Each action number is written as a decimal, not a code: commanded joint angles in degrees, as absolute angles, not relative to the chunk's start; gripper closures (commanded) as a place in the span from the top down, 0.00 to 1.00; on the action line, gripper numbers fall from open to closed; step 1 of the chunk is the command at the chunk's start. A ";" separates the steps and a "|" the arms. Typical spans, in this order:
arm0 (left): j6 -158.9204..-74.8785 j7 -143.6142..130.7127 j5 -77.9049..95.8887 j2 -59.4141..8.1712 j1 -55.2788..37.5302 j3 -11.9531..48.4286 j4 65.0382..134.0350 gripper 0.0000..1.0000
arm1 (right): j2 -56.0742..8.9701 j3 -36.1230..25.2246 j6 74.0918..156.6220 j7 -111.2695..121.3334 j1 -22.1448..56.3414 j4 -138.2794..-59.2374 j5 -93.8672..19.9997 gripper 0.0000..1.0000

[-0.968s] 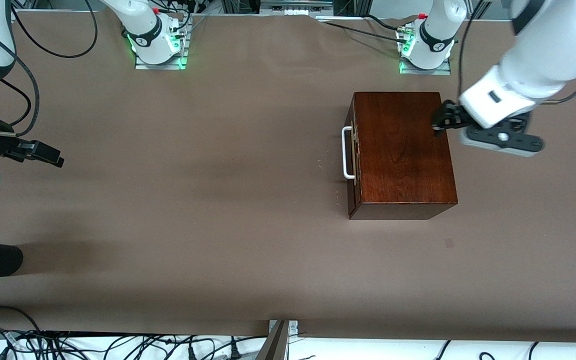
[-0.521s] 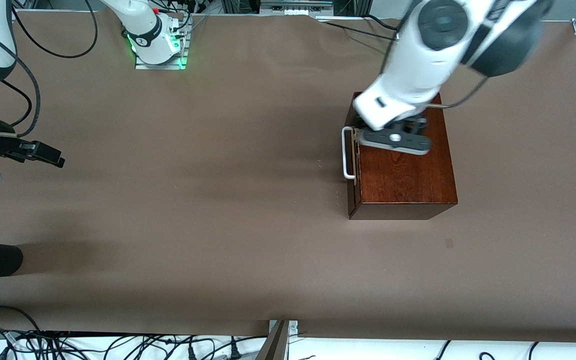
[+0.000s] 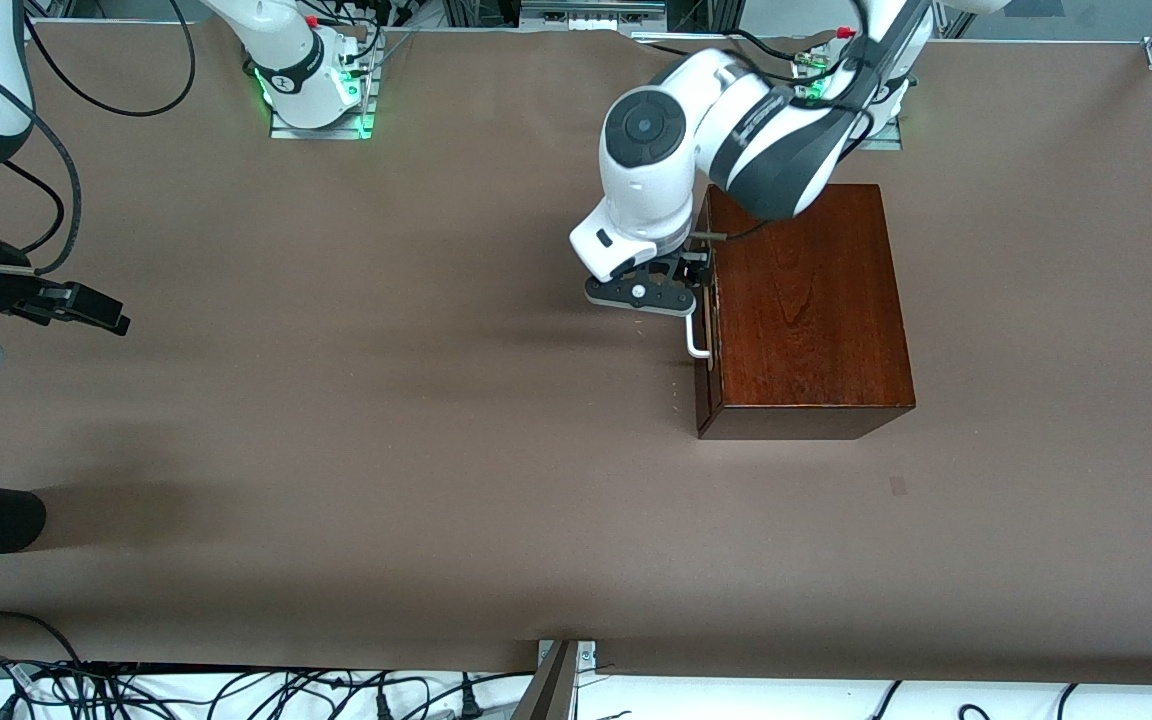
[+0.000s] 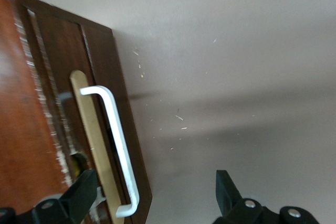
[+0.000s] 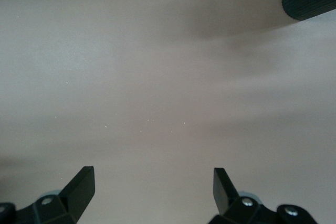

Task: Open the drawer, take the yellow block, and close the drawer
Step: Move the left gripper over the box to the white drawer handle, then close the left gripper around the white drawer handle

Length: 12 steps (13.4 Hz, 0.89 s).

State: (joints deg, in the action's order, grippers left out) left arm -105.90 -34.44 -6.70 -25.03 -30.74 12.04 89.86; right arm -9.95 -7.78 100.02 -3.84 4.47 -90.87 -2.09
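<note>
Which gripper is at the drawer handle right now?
The left gripper, open, over the white handle of the shut drawer. The right gripper waits open at its own end of the table.

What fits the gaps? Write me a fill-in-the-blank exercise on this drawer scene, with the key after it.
1. The drawer in the wooden box is ____.
2. The left gripper is over the drawer's white ____, its fingers open.
3. The right gripper waits with open fingers over bare ____ at the right arm's end.
4. The yellow block is ____ in every view.

Missing words: shut; handle; table; unseen
</note>
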 commanded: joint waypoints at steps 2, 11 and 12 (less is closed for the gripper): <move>-109.07 -35.07 -8.09 -23.99 -30.85 11.87 96.76 1.00 | -10.02 -7.82 99.58 -2.81 4.39 -90.53 -3.25 1.00; -116.45 -35.07 -10.19 -25.22 -30.23 11.25 101.69 1.00 | -10.11 -7.82 99.58 -2.81 4.39 -90.53 -3.25 1.00; -116.46 -35.07 -11.41 -25.31 -30.15 11.25 101.60 1.00 | -10.11 -7.82 99.58 -2.81 4.39 -90.53 -3.25 1.00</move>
